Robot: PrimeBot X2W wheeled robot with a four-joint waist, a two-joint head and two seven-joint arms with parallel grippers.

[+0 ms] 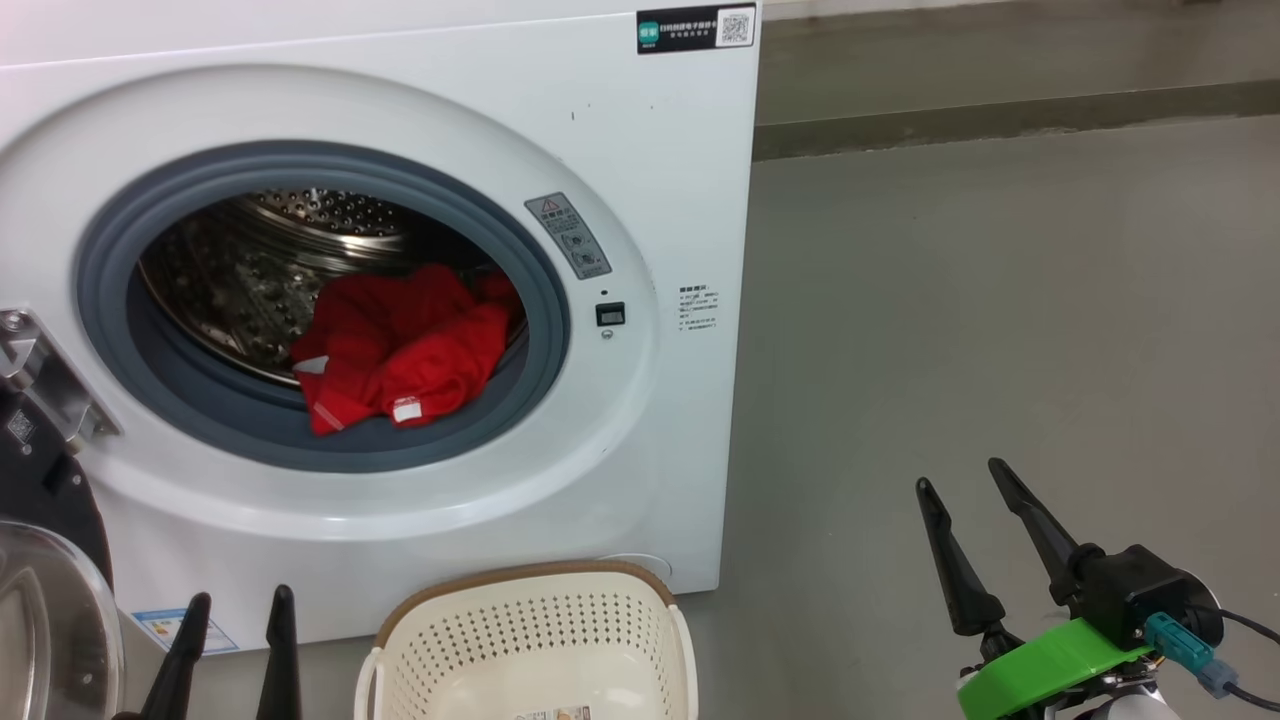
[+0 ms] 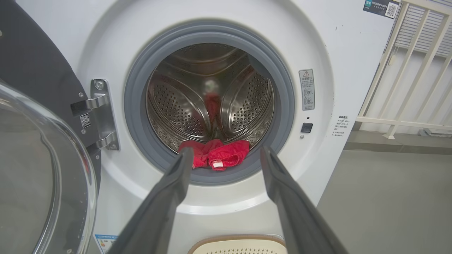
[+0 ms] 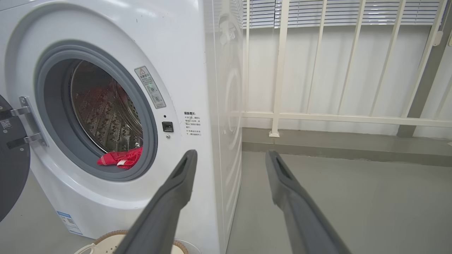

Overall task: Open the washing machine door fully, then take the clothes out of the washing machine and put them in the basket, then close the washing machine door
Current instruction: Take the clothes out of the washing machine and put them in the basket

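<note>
The white washing machine (image 1: 640, 180) stands with its door (image 1: 50, 600) swung open to the left on a steel hinge (image 2: 100, 113). Red clothes (image 1: 400, 345) lie at the front of the steel drum, partly over the grey rubber ring; they also show as red clothes (image 2: 215, 155) and red clothes (image 3: 122, 158). The cream basket (image 1: 540, 640) sits on the floor right below the opening. My left gripper (image 1: 238, 600) is open at the lower left, short of the machine and pointing at the opening. My right gripper (image 1: 960, 475) is open over the floor to the machine's right, holding nothing.
Grey floor (image 1: 1000, 330) stretches to the right of the machine. A white railing (image 3: 317, 116) with blinds behind it runs along the back wall, above a low step (image 1: 1000, 120). The open door's glass bowl (image 2: 39, 169) bulges out at the left.
</note>
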